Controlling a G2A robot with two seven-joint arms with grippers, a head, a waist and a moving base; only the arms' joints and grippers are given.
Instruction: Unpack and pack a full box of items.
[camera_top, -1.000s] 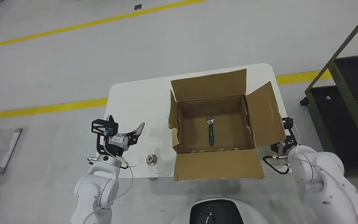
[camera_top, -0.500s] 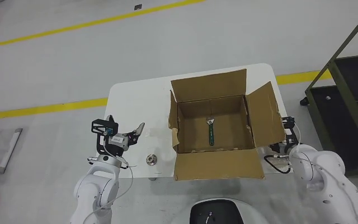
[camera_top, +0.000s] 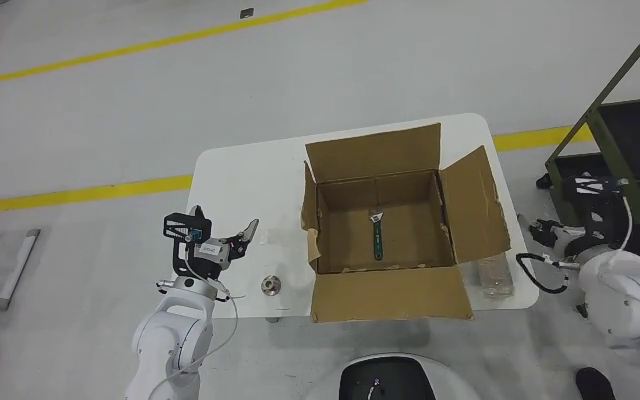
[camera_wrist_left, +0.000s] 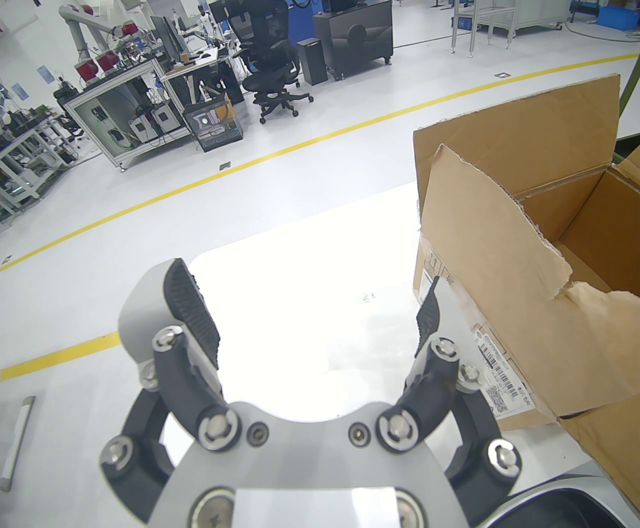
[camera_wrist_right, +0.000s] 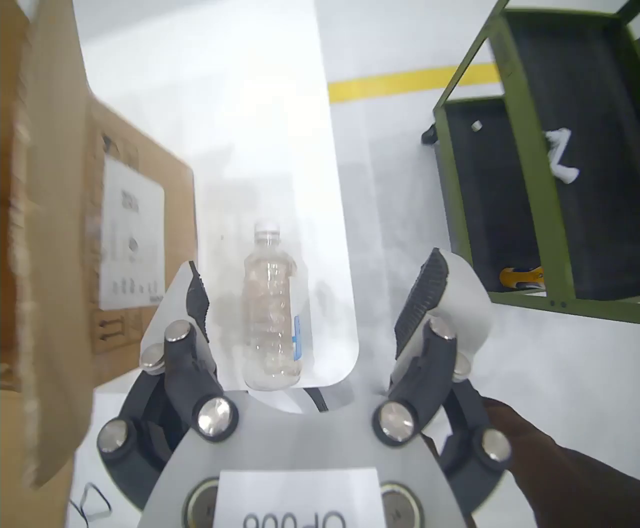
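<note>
My right gripper (camera_wrist_right: 314, 280) hangs spread wide. The clear plastic bottle (camera_wrist_right: 271, 310) lies lower right in the top view, beside the brown cardboard box (camera_top: 390, 292): probably light, slick, crushable; I'd grip mid-body.

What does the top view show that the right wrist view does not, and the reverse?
Top view alone: a green-handled wrench inside the open brown cardboard box, a small round metal part on the white table, the open left gripper. Right wrist view alone: a white label on the box's outer wall, a yellow object in the green cart. Both: box, table, cart and a clear plastic bottle lying on the table beside the box.
</note>
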